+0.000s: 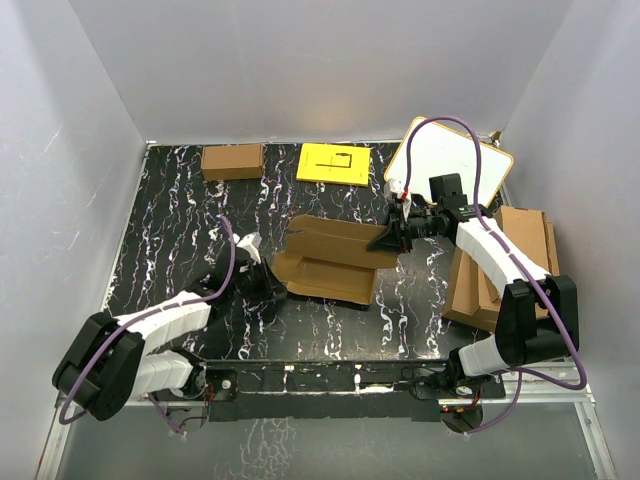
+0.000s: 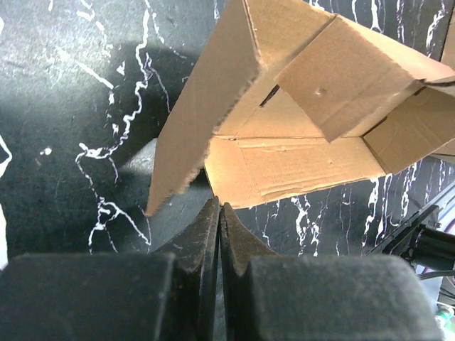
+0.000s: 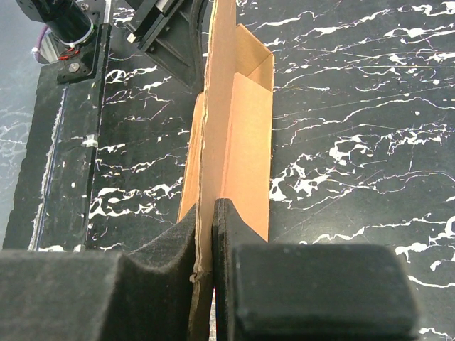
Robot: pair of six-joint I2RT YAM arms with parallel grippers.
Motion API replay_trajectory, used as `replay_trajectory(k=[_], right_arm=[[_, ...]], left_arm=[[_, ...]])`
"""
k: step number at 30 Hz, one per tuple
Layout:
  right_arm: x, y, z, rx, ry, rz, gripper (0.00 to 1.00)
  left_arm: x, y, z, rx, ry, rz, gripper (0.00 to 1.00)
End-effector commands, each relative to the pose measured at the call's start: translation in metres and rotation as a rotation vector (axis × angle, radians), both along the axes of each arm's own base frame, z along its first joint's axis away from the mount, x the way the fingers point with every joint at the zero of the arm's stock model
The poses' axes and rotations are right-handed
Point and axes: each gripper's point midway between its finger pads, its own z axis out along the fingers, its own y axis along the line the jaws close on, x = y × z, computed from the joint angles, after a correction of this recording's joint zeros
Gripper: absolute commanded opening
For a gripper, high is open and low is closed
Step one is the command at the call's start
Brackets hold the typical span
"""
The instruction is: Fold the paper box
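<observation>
The paper box (image 1: 330, 262) lies mid-counter (image 1: 180, 210). At its 11 o'clock sits a smaller carton (image 1: 232, 161), at 12 a flat sheet (image 1: 334, 164), at 1 a board (image 1: 455, 160), and at 3 a pile of cardboard sheets (image 1: 505, 275). The left fingers (image 2: 202, 234) are at its 9, the right fingers (image 3: 231, 227) at its 2.

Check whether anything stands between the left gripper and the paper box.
Nothing visible does. The left gripper, shut and empty, points straight at the near edge of the paper box, with no object between them. The right gripper is clamped on one of the box's flaps.
</observation>
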Motion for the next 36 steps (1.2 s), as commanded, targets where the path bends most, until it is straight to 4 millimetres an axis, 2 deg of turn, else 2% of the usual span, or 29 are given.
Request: replay_trajectory(k=[1,6,24,28,31,36], right_arm=[[-0.001,0.001,0.004,0.027,-0.04,0.021,0.08],[-0.002,0.002,0.003,0.029,-0.035,0.025,0.08],[-0.002,0.002,0.002,0.026,-0.029,0.026,0.08],[0.0,0.001,0.001,0.014,-0.035,0.017,0.08],[0.002,-0.001,0.0,0.002,-0.042,0.006,0.08],[0.004,-0.003,0.001,-0.003,-0.045,-0.006,0.08]], left_arm=[[0.017,-0.02,0.03,-0.092,-0.095,-0.028,0.0],[0.021,-0.033,0.041,-0.175,-0.127,-0.051,0.0],[0.016,-0.056,0.038,-0.289,-0.095,-0.152,0.03],[0.013,-0.053,0.033,-0.277,-0.083,-0.144,0.03],[0.013,-0.045,0.036,-0.243,-0.107,-0.126,0.05],[0.009,-0.026,0.049,-0.175,-0.155,-0.089,0.15]])
